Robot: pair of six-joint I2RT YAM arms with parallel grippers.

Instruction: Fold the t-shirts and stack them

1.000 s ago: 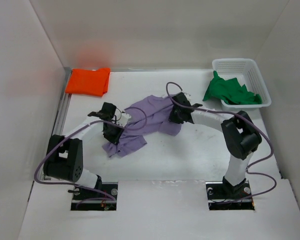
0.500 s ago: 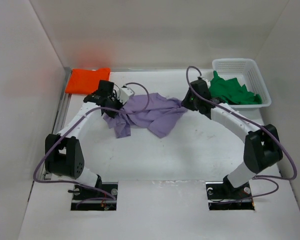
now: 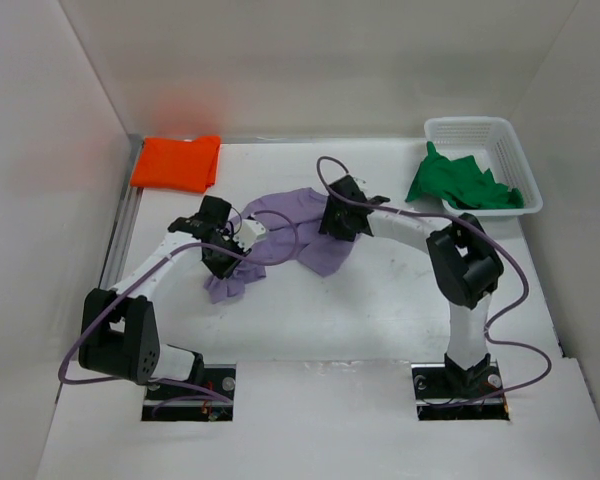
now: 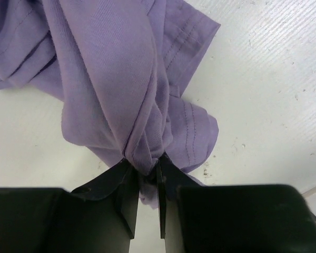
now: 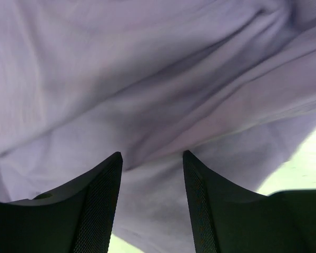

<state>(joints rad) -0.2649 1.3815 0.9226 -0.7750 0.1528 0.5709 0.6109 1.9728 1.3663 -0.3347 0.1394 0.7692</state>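
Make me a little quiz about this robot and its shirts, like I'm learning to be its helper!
1. True or false: the bright orange cloth t-shirt lies folded at the far left corner of the table.
2. Where is the green cloth t-shirt?
A. Spilling over the edge of the white plastic lattice basket
B. Folded flat in the middle of the table
C. On top of the orange t-shirt
3. Which one pinches the pale lavender cloth t-shirt: the left gripper or the right gripper?

Key: 1 true; 2 A; 3 left (the right one is open over the cloth).
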